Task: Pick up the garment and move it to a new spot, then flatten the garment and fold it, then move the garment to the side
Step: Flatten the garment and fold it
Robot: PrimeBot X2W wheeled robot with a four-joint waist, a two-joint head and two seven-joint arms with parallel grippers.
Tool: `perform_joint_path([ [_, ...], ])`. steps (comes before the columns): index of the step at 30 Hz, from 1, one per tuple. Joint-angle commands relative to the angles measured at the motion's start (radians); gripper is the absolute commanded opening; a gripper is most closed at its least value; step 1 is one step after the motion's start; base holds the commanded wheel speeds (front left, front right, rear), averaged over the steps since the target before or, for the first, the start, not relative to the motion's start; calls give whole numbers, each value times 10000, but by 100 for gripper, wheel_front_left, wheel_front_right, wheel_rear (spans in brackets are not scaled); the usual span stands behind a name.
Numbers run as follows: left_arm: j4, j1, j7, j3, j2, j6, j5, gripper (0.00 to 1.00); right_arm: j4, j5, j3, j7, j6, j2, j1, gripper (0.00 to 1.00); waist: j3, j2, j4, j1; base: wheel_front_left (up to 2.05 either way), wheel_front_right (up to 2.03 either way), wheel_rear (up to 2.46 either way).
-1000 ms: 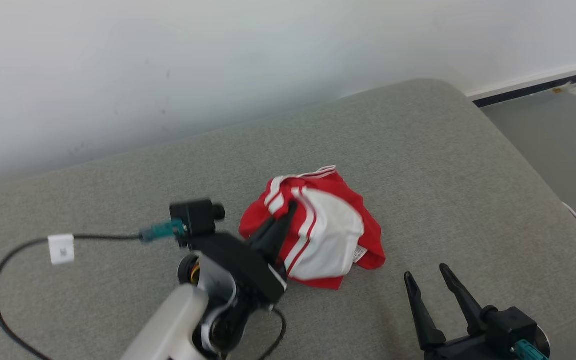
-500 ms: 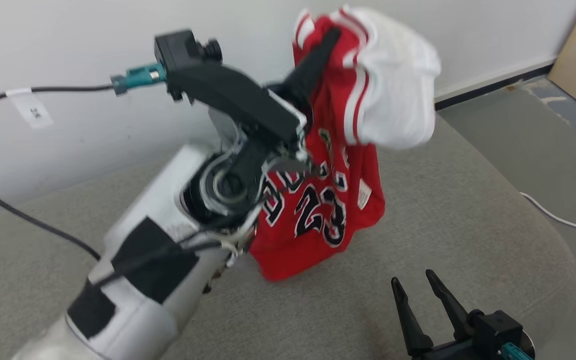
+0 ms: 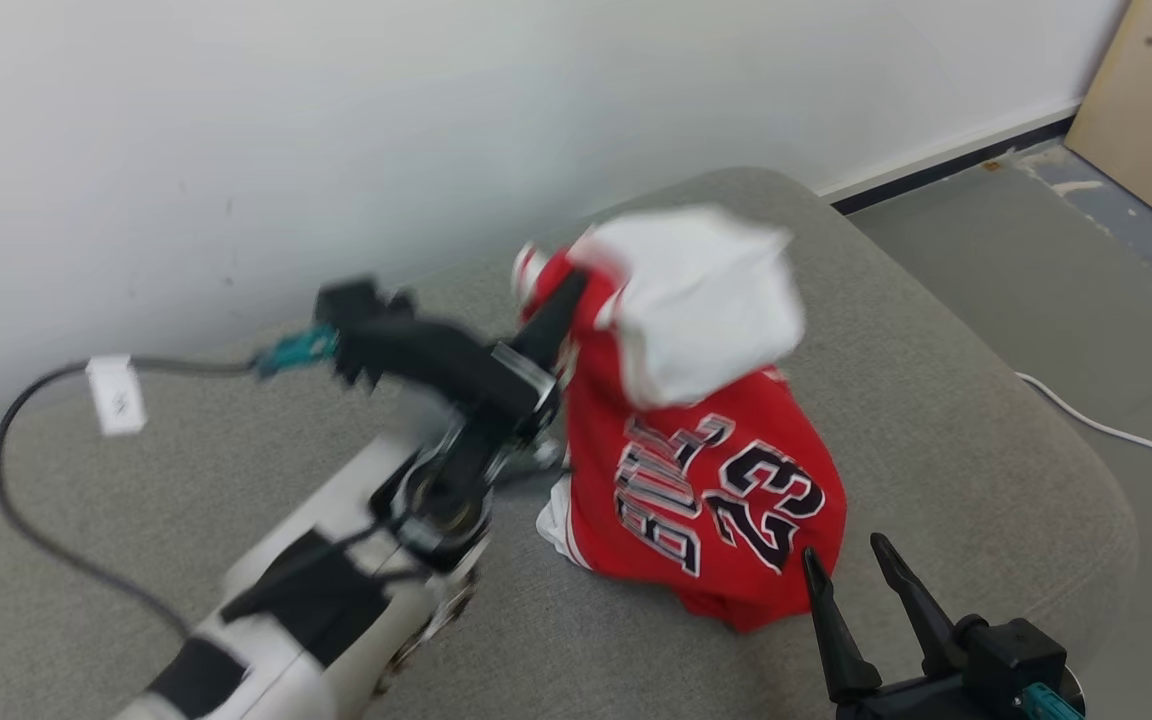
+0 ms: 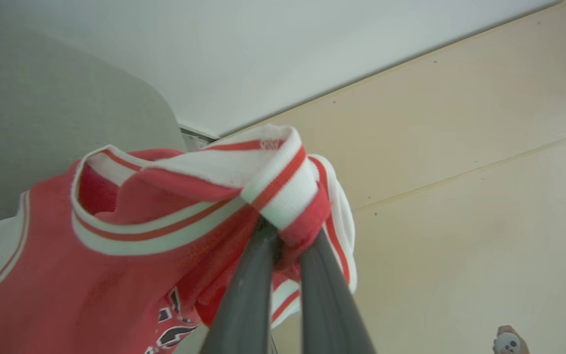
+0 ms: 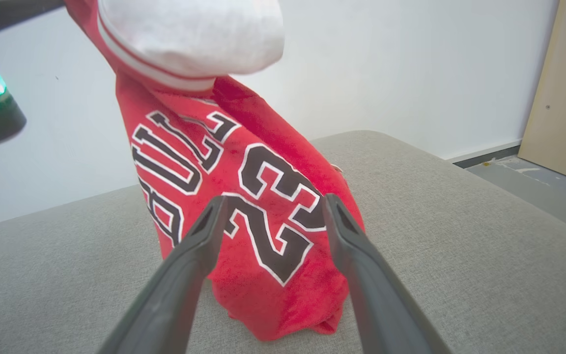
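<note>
Left gripper (image 4: 288,237) pinches the jersey (image 3: 716,480) collar, clearest on its wrist cam; right gripper (image 3: 844,546) wide open beside the jersey.

- Cushion (image 3: 936,400): centre and foreground, with the wall (image 3: 336,120) directly behind it.
- Garment (image 3: 696,470): right of the cushion's centre; upper edge pinched between the fingers of the left gripper (image 3: 568,290) and held above the surface, lower end resting on the cushion.
- Right gripper (image 3: 843,546): near right, just before the garment's lower end, fingers spread.
- Floor (image 3: 1016,230): right of the cushion.
- Cable (image 3: 1106,430): on the floor, beside the cushion's right edge.
- Panel (image 3: 1151,110): far right, beyond the wall's end.
</note>
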Motion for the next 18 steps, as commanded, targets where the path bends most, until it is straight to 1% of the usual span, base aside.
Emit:
perform_joint_path([
  [1, 175, 618, -64, -250, 523, -170, 294, 0, -14, -13, -17, 3, 4, 38, 134, 100, 83, 0, 148, 0, 0, 0, 0],
  [4, 160, 1692, -496, -349, 1393, -370, 502, 0, -44, -26, -74, 3, 4, 39, 162, 100, 138, 0, 314, 0, 0, 0, 0],
  [7, 114, 2655, -1316, 106, 2317, -618, 568, 0, -46, -29, -157, 3, 4, -47, 222, 100, 160, 0, 602, 0, 0, 0, 0],
  [9, 155, 3245, -1656, 514, 2796, -688, 580, 0, -49, -24, -174, 3, 4, -90, 277, 100, 164, 0, 805, 0, 0, 0, 0],
  [10, 135, 3514, -1740, 715, 2934, -702, 512, 0, -47, -27, -180, 5, 4, -116, 314, 100, 165, 0, 903, 0, 0, 0, 0],
  [11, 135, 3514, -1740, 715, 2934, -702, 512, 0, -47, -27, -180, 5, 4, -116, 314, 100, 165, 0, 903, 0, 0, 0, 0],
  [13, 66, 4028, -1826, 1156, 3230, -752, 381, 0, -67, -30, -195, 5, 4, -149, 365, 100, 164, 0, 1095, 0, 0, 0, 0],
  [16, -111, 4796, -1894, 1661, 3552, -646, 246, 0, -98, -26, -167, 3, 4, -180, 382, 100, 189, 0, 1345, 0, 0, 0, 0],
  [17, -169, 5050, -1906, 1741, 3615, -558, 266, 2, -105, -16, -162, 3, 4, -196, 386, 100, 198, 0, 1426, 0, 0, 0, 0],
  [18, -223, 5274, -1901, 1798, 3701, -508, 370, 27, -105, -16, -137, 5, 4, -216, 384, 100, 200, 0, 1485, 0, 0, 0, 0],
])
